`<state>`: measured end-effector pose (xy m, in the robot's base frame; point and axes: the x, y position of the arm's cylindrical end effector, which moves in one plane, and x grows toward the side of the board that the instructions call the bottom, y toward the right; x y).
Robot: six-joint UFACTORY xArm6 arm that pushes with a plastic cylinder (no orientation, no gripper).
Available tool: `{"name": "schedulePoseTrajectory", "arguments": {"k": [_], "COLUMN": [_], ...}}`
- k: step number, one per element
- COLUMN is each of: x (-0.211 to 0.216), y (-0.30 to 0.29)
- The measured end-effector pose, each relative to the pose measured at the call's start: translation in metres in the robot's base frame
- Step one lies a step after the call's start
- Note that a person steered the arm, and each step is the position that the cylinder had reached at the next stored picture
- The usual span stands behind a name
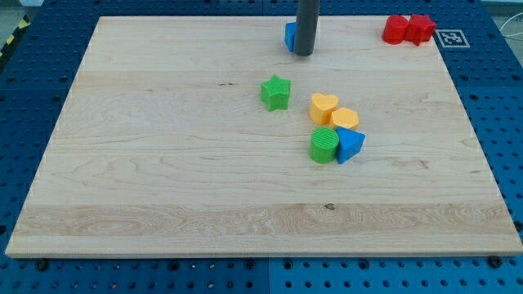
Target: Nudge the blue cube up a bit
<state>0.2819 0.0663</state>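
The blue cube (289, 35) sits near the view's top, just right of centre, mostly hidden behind my dark rod; only its left edge shows. My tip (303, 54) rests on the board right against the cube, at its lower right side.
A green star (276, 92) lies below the tip. Further down sit a yellow heart (324, 107), a yellow block (345, 119), a green cylinder (324, 145) and a blue triangular block (350, 144), clustered together. Two red blocks (409, 29) sit at the board's (163, 163) top right corner.
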Motion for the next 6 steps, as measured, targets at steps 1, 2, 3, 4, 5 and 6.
{"name": "schedulePoseTrajectory", "arguments": {"k": [1, 2, 3, 4, 5, 6], "x": [-0.008, -0.007, -0.008, -0.009, -0.009, -0.009], "y": [0.0, 0.03, 0.064, 0.067, 0.039, 0.01]}}
